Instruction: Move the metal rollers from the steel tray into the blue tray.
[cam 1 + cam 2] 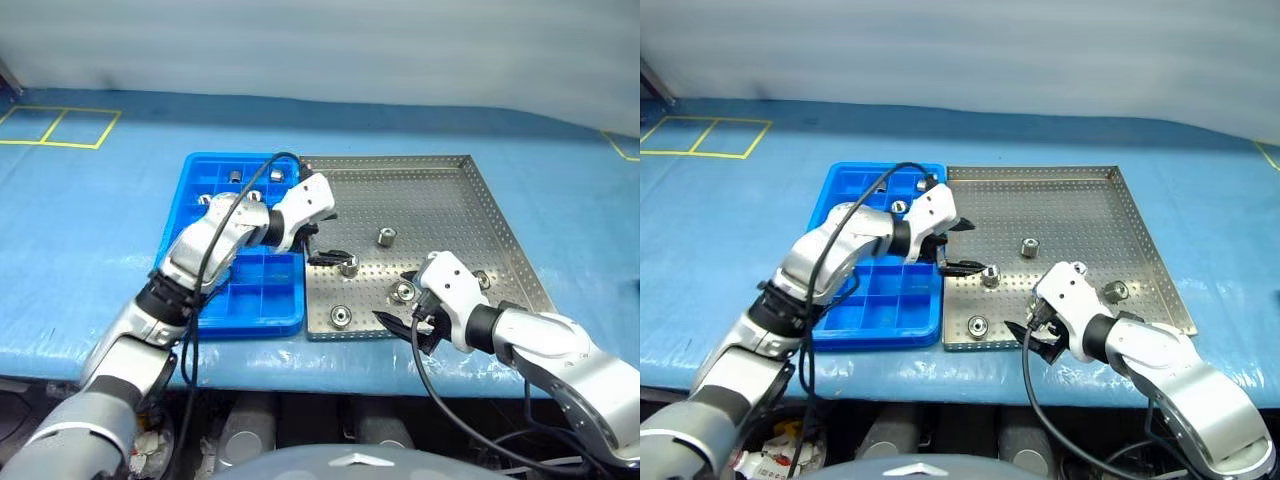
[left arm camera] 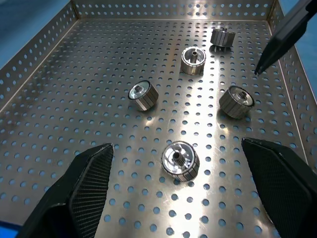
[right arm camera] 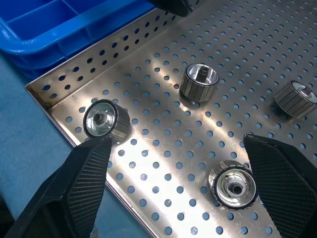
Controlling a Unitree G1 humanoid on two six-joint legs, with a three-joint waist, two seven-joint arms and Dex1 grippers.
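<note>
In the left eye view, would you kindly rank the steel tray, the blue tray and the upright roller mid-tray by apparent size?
1. Steel tray, largest.
2. Blue tray, clearly narrower, partly hidden by the left arm.
3. Upright roller, by far the smallest.

We are holding our left gripper (image 1: pixel 322 246) open over the steel tray (image 1: pixel 440 210) – five metal rollers (image 1: pixel 386 237), perhaps, lying there.

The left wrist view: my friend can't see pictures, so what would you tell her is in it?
Five metal rollers sit apart on the holey floor of the steel tray, some upright and some on their sides. The left gripper hangs just above the nearest roller with its jaws wide open and empty. A black fingertip of the right gripper pokes in near the far corner.
</note>
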